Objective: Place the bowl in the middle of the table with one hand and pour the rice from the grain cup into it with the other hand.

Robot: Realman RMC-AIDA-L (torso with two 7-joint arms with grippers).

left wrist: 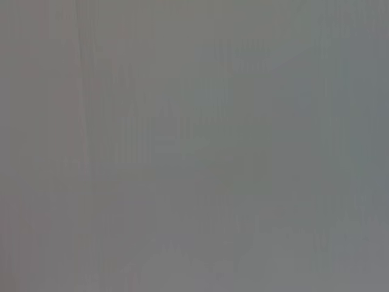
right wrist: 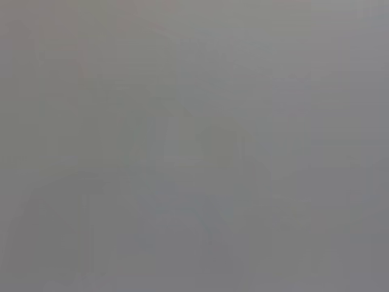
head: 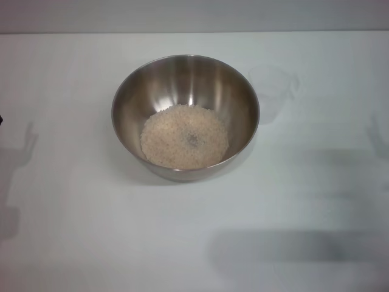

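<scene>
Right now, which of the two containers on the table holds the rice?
The bowl, the wide steel one in the middle, holds the rice. The grain cup, small and clear, stands upright to its right and looks empty.

The head camera looks forward and steeply down from above at the white desk [head: 73, 243], with the bowl [head: 185, 115] near the middle of its view. Both wrist views show only featureless grey, so no shared part can be told.
</scene>
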